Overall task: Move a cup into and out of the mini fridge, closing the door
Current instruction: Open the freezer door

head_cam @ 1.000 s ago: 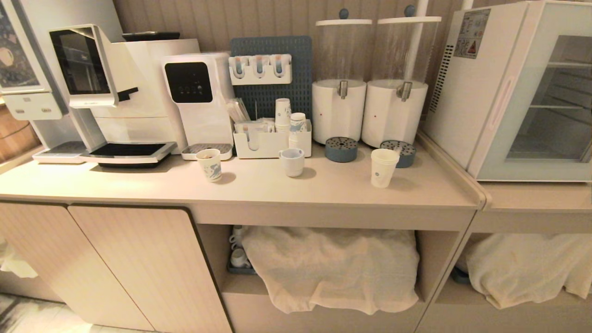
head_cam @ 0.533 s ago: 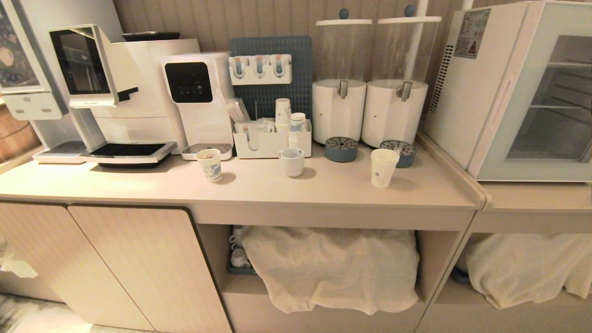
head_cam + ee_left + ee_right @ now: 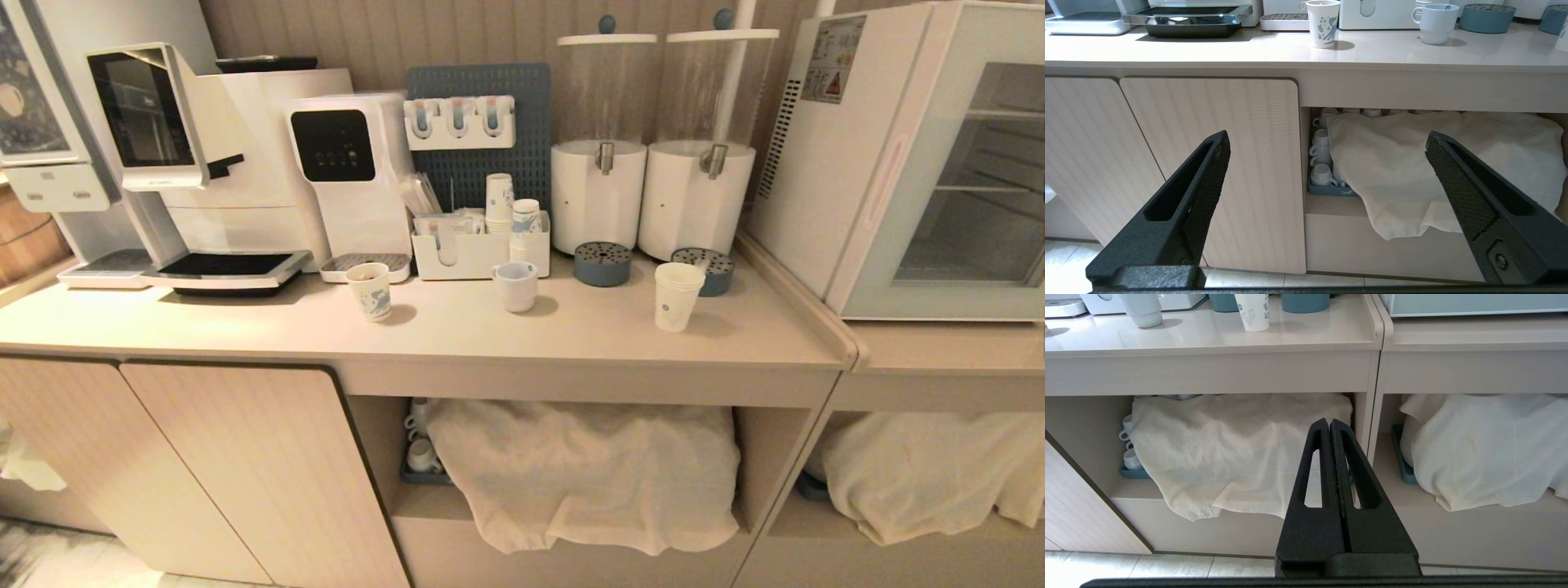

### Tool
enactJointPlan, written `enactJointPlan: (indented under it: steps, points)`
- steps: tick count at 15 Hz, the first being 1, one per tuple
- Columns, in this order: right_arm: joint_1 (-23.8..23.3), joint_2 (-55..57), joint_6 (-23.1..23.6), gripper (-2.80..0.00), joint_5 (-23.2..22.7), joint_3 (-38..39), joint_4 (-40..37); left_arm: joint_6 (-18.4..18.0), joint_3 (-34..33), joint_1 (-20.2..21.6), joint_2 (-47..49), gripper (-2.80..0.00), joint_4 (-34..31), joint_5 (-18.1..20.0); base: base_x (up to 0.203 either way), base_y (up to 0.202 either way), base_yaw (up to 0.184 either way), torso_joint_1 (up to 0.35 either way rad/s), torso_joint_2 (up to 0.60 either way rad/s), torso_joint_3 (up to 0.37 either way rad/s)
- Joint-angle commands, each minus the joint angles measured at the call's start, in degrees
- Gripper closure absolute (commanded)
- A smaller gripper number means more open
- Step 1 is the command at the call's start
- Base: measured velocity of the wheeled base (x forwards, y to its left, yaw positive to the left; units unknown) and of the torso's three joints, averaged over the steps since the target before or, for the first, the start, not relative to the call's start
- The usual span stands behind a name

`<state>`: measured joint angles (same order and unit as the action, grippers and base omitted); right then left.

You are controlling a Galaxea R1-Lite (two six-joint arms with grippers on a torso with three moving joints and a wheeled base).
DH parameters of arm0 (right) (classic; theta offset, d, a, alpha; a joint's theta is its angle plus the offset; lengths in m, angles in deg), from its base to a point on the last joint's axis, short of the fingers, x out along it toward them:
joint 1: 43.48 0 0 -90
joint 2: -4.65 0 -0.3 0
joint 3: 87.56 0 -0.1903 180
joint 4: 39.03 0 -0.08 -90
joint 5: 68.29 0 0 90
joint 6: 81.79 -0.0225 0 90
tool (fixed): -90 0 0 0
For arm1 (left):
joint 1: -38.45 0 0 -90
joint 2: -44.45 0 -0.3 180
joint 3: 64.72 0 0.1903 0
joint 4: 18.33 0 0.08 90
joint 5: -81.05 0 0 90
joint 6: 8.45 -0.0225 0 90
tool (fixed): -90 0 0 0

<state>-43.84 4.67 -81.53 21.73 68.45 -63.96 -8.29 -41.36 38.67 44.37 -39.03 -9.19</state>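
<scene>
Beige counter [image 3: 457,327], ribbed wall panel behind. Left to right: coffee machine [image 3: 175,163], water dispenser [image 3: 347,175], patterned paper cup [image 3: 369,291], white mug [image 3: 516,286], two drink dispensers [image 3: 653,139]. Cup [image 3: 677,296] upright on counter, just before right dispenser's drip tray. Mini fridge [image 3: 914,155] far right on adjoining counter, door [image 3: 955,171] shut. Cloth-draped shelves below. Left claw [image 3: 1327,143] wide, empty, low before cabinet. Right claw [image 3: 1329,422] pinched shut, empty, low facing shelf.
</scene>
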Motion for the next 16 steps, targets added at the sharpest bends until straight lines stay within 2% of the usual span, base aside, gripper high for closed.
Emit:
enactJointPlan:
  steps: [1,16]
  points:
    - [0.0,-0.02,0.0,0.0,-0.02,0.01,-0.02,-0.07,-1.05,0.04,0.07,-2.8,0.05,-0.02,0.0,0.0,0.0,0.0,0.0,0.0]
    - [0.0,-0.02,0.0,0.0,-0.02,0.01,-0.02,0.02,-1.05,0.04,0.07,-2.8,-0.03,-0.02,0.0,0.0,0.0,0.0,0.0,0.0]
